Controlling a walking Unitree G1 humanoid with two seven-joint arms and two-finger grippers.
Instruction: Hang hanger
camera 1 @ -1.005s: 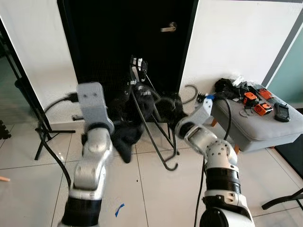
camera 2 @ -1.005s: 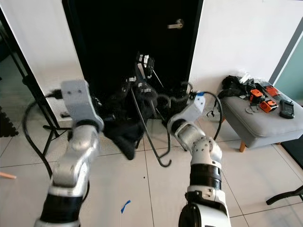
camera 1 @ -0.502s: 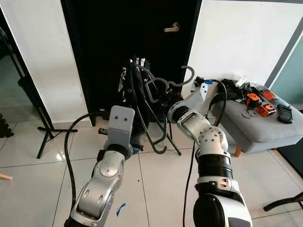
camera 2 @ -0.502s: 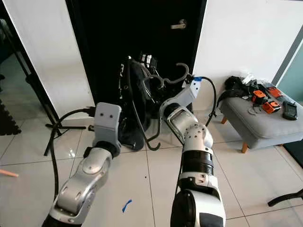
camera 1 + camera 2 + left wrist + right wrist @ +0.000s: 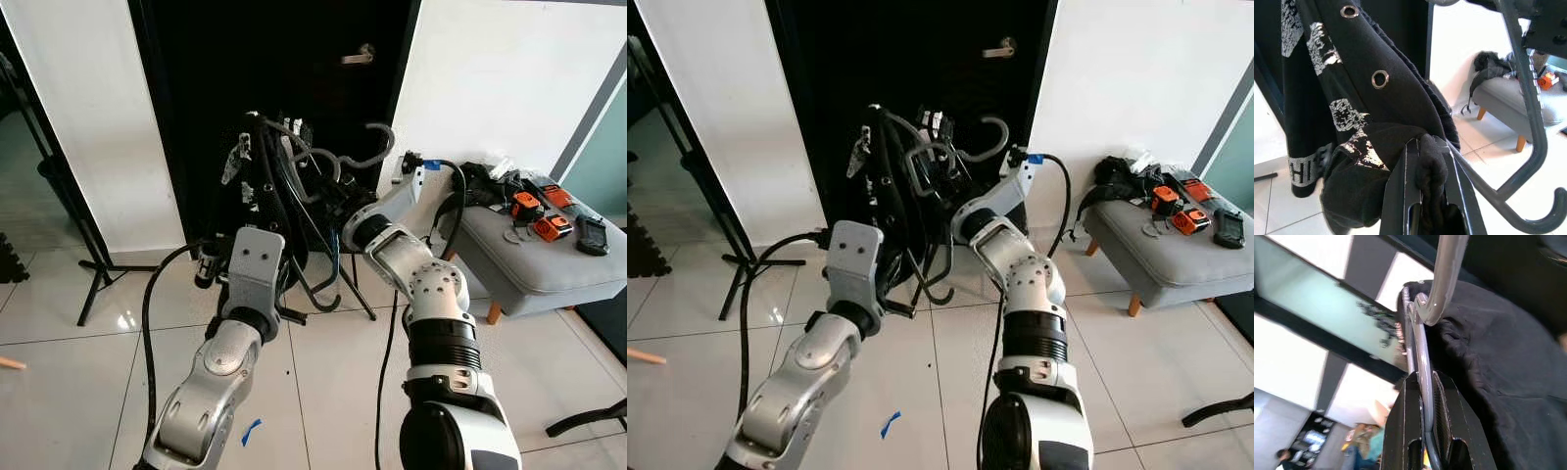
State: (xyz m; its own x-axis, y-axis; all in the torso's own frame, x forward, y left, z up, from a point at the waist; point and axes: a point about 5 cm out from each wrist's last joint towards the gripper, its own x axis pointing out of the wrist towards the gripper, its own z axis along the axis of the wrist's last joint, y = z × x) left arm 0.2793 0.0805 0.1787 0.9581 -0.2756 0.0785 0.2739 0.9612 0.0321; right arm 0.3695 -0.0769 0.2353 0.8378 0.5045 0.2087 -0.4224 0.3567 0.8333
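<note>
At centre frame, before the black door [image 5: 294,88], we are fitting the garment onto the hanger: hanger [image 5: 323,162] and garment [image 5: 1376,98] are raised, not yet hung. No rail or hook to receive them can be made out against the dark door; we judge the next move calls for the left gripper to let go of the garment, with the hanger still held in the right.

Our right gripper [image 5: 1422,382] is closed tight on the hanger's grey metal bar, which runs between the two black fingers [image 5: 1405,416] and bends up into the hook, with black cloth bunched just beside it. In the right eye view the hook sits at upper centre, pointing toward the door handle [image 5: 999,49].

Our left gripper [image 5: 1425,161] is clamped on a fold of the black garment, printed white, with metal eyelets [image 5: 1380,78]; the cloth fills the gap between the fingers. A grey bar of the hanger slants past it at the right of the left wrist view.

Outward: white tiled floor [image 5: 323,392], white wall [image 5: 490,78], a grey bench [image 5: 549,264] at right carrying orange-and-black gear [image 5: 534,215], and a black stand [image 5: 88,284] at left.
</note>
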